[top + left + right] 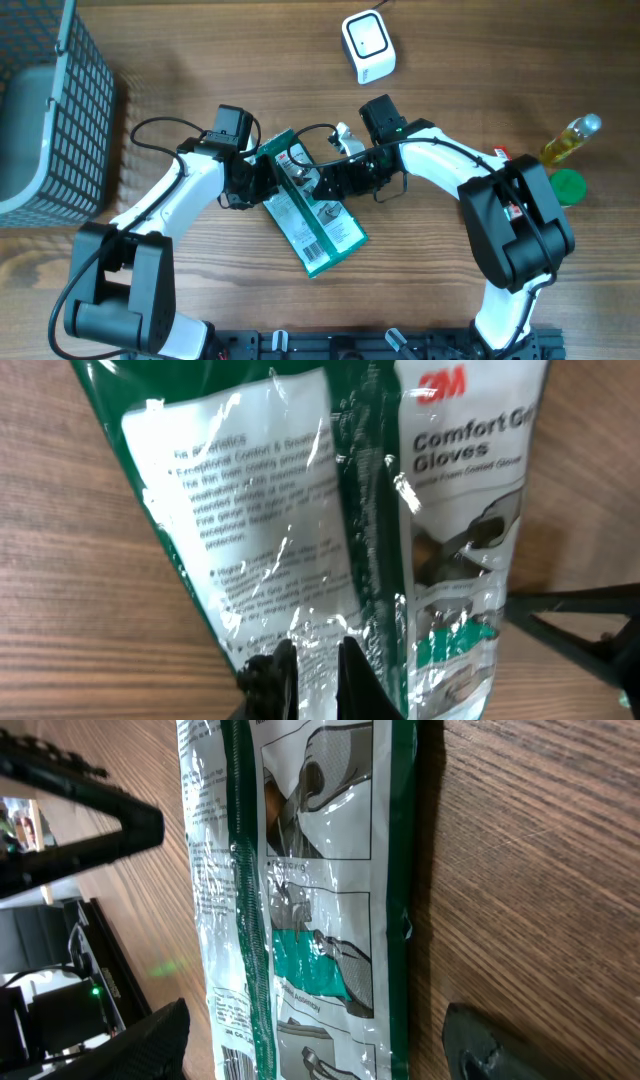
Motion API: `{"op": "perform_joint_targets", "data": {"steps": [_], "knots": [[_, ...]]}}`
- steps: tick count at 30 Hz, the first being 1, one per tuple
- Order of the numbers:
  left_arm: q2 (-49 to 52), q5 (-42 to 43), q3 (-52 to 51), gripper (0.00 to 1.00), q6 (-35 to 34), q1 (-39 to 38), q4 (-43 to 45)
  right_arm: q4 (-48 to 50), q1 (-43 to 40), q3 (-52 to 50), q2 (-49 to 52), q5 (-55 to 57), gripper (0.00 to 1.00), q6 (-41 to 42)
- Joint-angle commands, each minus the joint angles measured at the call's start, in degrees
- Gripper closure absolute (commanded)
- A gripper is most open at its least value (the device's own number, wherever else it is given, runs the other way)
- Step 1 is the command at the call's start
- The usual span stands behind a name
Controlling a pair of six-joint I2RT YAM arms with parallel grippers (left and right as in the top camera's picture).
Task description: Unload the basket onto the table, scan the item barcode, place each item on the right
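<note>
Glove packet [312, 218]: light, floppy, slick film — you should grip an edge.
Left gripper [316, 672]: pinching its far end.
Right gripper [315, 1055]: wide — straddling it.

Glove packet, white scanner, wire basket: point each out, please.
glove packet [318, 225], overhead view, on its lower printed panel
white scanner [367, 45], overhead view, top face
wire basket [90, 100], overhead view, right mesh wall

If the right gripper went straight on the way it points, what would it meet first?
The right gripper would likely meet the green glove package first, which lies between its open fingers; the gap is unclear.
</note>
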Motion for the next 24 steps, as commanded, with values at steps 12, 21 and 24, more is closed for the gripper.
{"op": "perform_joint_targets", "data": {"steps": [12,21,24], "knots": [[2.91,-6.05,-0.17,0.92,1.46,0.31,-6.34,0.46,0.09,-0.46,1.40,2.36,0.18,0.15],[9.88,-6.01,-0.83,0.92,1.05,-0.33,-1.60,-0.59,0.09,-0.48,1.46,2.36,0.18,0.35],[10.29,-6.03,-0.83,0.91,1.07,-0.44,-1.18,-0.22,0.09,-1.44,1.46,2.34,0.18,0.79]]}}
